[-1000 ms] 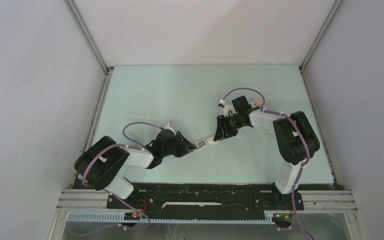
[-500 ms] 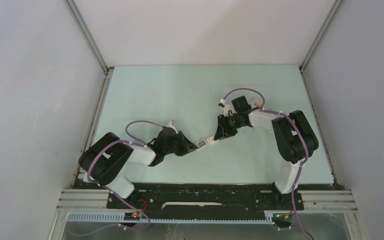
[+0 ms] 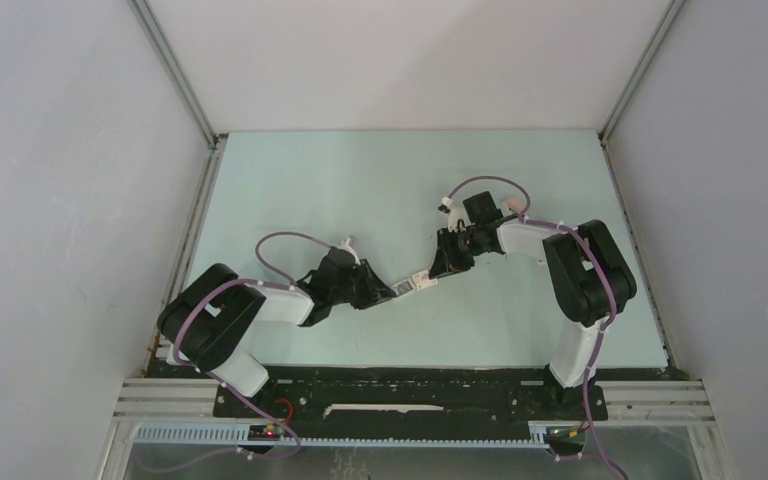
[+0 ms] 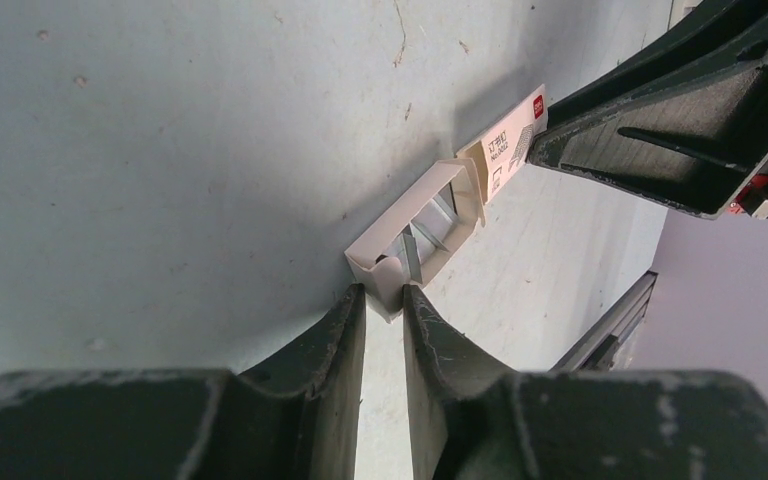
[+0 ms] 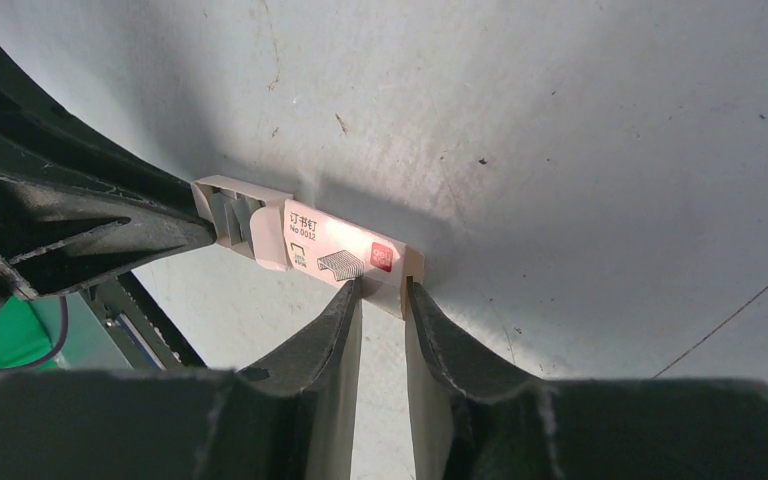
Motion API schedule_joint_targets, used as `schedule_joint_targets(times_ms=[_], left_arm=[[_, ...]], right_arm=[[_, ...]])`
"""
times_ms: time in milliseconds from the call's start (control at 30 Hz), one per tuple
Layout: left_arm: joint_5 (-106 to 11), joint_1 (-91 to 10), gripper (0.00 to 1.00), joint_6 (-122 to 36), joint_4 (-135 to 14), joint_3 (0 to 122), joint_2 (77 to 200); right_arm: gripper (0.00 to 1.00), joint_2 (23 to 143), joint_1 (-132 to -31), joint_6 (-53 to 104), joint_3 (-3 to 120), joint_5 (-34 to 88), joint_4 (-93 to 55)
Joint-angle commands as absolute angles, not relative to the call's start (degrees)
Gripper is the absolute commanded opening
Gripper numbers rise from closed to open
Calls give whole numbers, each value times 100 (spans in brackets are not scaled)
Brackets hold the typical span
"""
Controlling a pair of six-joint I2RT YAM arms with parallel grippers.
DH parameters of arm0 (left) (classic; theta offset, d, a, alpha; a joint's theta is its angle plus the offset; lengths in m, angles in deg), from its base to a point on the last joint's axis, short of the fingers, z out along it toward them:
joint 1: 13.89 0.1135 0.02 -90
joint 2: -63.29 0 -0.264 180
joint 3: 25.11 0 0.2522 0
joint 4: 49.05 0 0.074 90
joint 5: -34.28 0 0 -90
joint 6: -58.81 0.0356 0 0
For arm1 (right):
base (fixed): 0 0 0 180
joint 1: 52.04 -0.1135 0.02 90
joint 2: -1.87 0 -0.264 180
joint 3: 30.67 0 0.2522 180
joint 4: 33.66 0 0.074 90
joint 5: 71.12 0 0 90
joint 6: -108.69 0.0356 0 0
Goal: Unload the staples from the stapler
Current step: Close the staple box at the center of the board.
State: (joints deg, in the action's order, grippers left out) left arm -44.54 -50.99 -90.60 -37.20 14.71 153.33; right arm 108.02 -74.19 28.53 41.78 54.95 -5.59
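A small white-and-red staple box (image 3: 411,284) lies on the pale green table between my two grippers. Its inner tray (image 4: 457,180) is slid partly out of the printed sleeve (image 4: 508,150). A few thin grey staples (image 4: 413,247) lie in the tray. My left gripper (image 4: 384,297) is shut on the tray's near corner. My right gripper (image 5: 383,290) is shut on the far end of the sleeve (image 5: 345,252). Seen from above, the left gripper (image 3: 383,291) and the right gripper (image 3: 439,271) meet the box from opposite ends. The stapler is out of view.
White walls and aluminium frame rails (image 3: 186,262) close in the table on three sides. Both arm bases stand on the black mount (image 3: 410,392) at the near edge. Purple cables (image 3: 285,240) loop above each wrist.
Both pairs of jaws have narrowed onto the box's two ends. The left wrist has crept slightly right and its cable loop has risen. The box has barely moved.
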Motion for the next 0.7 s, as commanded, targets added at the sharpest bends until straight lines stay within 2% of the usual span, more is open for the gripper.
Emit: schedule_joint_targets(times_ms=[0, 667], left_arm=[[-4420, -5033, 26, -8655, -4026, 1655, 15397], [-4100, -4749, 26, -8341, -4023, 1777, 15589]], right_arm=[[30, 10839, -7433, 2989, 4186, 5498, -654], [35, 10654, -7506, 2269, 4188, 5776, -470]])
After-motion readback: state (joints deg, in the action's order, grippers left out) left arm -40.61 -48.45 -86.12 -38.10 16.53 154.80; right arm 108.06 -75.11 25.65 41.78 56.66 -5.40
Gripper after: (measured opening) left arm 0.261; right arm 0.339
